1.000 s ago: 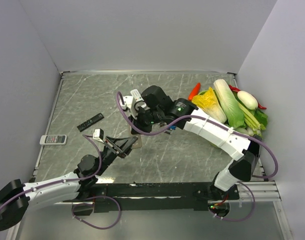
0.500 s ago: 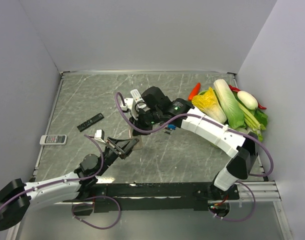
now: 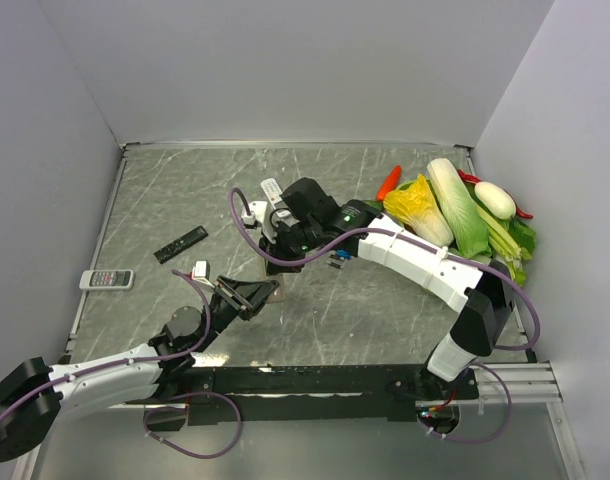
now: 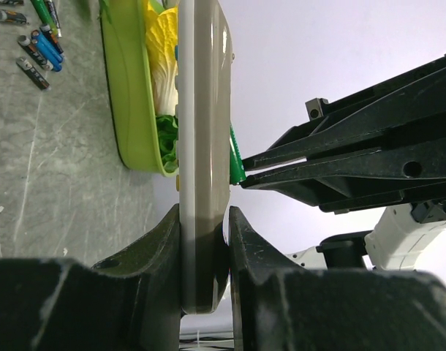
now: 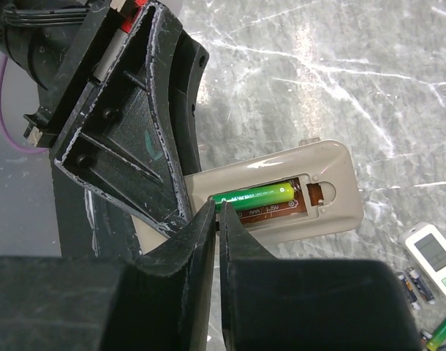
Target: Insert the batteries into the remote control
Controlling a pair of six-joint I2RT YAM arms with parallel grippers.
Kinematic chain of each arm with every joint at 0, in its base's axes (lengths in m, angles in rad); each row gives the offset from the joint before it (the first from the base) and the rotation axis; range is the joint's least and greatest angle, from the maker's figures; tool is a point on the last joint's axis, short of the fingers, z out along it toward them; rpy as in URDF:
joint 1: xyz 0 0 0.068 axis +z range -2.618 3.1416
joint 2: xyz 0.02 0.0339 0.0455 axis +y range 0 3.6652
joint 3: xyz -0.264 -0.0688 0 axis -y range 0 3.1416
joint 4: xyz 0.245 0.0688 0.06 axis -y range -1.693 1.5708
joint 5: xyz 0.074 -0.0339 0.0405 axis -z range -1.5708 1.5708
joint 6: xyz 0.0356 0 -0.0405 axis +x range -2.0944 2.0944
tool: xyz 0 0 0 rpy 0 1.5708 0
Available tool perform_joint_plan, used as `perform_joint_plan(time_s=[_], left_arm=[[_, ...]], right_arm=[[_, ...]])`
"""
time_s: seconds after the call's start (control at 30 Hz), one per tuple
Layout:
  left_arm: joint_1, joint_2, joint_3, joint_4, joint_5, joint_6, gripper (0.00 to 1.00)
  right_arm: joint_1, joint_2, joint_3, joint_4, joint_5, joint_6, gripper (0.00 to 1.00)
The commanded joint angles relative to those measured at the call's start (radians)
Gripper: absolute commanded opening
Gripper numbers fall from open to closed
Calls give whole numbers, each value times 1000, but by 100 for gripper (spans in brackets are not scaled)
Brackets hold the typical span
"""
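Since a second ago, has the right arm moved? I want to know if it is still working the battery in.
Yes. The right arm lowered its gripper a little, with barely any sideways shift.

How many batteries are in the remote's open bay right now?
1: a green battery lies in the bay of the remote control; jaws of the right gripper hide the bay's left end.

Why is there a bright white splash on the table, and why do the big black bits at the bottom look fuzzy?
Right wrist view: light glares off the polished table, and the right pincer sits too near the lens to be sharp. Left wrist view: the left pincer blurs likewise. Top external view: a bright glare spot on the table, all crisp.
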Motion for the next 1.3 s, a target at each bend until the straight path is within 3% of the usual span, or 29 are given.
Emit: perform_joint_plan(time_s=[0.0, 0.3, 0.6, 0.8, 1.27], left_arm=[[-17, -44, 32, 344, 132, 10, 1], [-17, -55, 38, 344, 146, 33, 1], [-16, -58, -11, 242, 85, 97, 1], [-16, -21, -86, 297, 56, 77, 1], [-16, 30, -68, 341, 80, 82, 1]], right_arm=[[4, 82, -51, 55, 13, -10, 10], [4, 64, -101, 110, 13, 22, 9], [2, 0, -118, 157, -1, 126, 11], [4, -51, -146, 207, 0, 217, 16], [4, -62, -95, 173, 37, 467, 22]])
